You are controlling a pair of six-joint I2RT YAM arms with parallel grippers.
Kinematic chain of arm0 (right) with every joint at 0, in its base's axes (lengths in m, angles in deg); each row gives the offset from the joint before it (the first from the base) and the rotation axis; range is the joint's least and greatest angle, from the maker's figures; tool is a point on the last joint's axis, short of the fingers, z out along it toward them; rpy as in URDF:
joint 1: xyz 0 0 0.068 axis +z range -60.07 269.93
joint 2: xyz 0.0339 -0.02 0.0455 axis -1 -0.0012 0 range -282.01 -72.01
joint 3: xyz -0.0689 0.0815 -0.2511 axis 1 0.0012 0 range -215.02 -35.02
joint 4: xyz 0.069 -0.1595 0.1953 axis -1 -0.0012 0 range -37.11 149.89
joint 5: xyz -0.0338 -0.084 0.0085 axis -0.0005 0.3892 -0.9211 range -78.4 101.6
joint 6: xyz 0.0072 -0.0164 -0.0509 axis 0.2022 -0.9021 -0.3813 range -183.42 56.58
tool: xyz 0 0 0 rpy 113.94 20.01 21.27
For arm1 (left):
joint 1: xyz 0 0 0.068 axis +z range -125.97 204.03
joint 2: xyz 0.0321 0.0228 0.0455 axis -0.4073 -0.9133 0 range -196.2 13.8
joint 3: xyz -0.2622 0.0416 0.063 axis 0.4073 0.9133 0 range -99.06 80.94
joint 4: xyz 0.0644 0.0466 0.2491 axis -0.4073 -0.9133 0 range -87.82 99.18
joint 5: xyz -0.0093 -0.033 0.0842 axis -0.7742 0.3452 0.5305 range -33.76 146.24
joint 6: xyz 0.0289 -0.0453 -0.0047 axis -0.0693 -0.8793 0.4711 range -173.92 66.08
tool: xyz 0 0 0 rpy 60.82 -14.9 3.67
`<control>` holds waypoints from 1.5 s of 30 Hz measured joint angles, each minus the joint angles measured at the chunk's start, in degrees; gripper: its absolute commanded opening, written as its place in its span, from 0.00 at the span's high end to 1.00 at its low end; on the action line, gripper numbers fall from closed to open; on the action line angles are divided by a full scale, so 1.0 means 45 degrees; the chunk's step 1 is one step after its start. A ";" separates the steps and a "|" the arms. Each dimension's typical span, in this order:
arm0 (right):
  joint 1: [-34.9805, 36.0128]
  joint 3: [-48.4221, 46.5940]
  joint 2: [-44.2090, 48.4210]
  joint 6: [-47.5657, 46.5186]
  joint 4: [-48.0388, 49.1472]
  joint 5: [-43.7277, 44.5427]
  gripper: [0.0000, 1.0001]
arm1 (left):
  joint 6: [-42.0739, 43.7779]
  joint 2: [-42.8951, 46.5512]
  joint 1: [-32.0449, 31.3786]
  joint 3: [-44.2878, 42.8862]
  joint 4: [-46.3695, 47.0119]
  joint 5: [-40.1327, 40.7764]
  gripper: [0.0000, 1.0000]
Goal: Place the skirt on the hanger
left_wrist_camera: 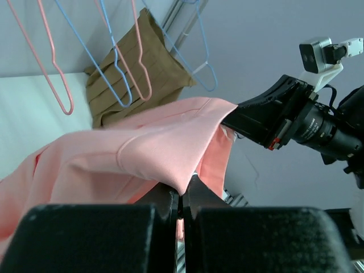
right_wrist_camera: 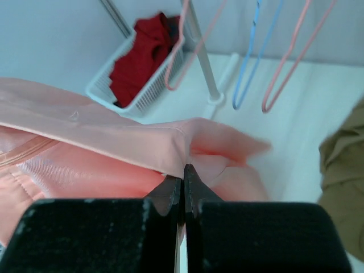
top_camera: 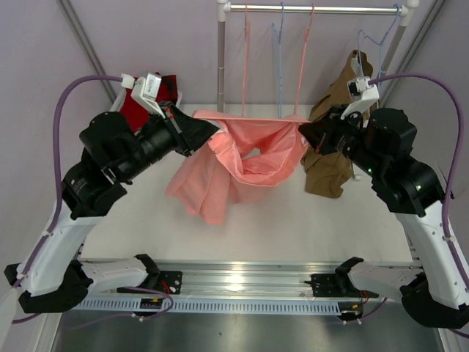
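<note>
Two black two-finger claws, the left gripper (top_camera: 207,126) and the right gripper (top_camera: 304,133), are each pinched fully shut on one end of the waistband. Between them they hold the large salmon-pink skirt (top_camera: 245,158) of soft cloth stretched above the white table (top_camera: 293,227), its hem sagging in loose folds clear of the tabletop.

Just behind the band hangs a thin salmon-pink wire hanger (top_camera: 245,66). A light-blue wire hanger (top_camera: 278,66) and a second pink one hang beside it on the steel rail (top_camera: 315,9); which pink one is meant, I cannot tell.

The job now, as I read it, is to get the waist opening onto the wire. That calls for firm pinches, a level and taut band, a gentle lift and a slow approach, since a free-hanging wire will likely swing at a touch.

The skirt's outer face looks matte and smooth, with a stitched band; the lining inside shines and may slip. Farther back, a pleated brown garment (top_camera: 333,158) droops from the rail, and a dark red cloth (right_wrist_camera: 139,57) fills a white basket (right_wrist_camera: 108,94).
</note>
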 measured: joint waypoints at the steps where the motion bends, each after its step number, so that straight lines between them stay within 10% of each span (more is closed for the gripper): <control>1: -0.0005 -0.0155 0.0058 -0.0005 0.0083 -0.0180 1.00 | 0.0039 -0.0083 0.0024 -0.0345 -0.0248 -0.0092 1.00; 5: -0.0102 0.0452 0.0427 0.0019 0.0272 -0.0709 1.00 | -0.0131 -0.0039 0.0899 0.0374 -0.0209 -0.1277 1.00; 17: -0.3594 0.8131 0.3002 0.1268 0.1525 -0.4619 1.00 | -0.3429 -0.0423 0.3997 1.1628 0.5770 -0.7766 1.00; 27: -0.4745 1.6810 0.3672 0.4065 0.7465 -0.7446 1.00 | -0.3691 -0.2438 0.2871 1.4013 0.8558 -0.6742 1.00; 33: -0.4745 1.8166 0.3745 0.4580 0.9107 -0.7631 1.00 | -0.3701 -0.4541 0.2200 1.4722 0.9568 -0.5974 1.00; 45: -0.4741 1.6956 0.3385 0.3585 0.7155 -0.5736 0.31 | -0.2749 -0.3517 0.2011 1.4212 0.8403 -0.4692 0.74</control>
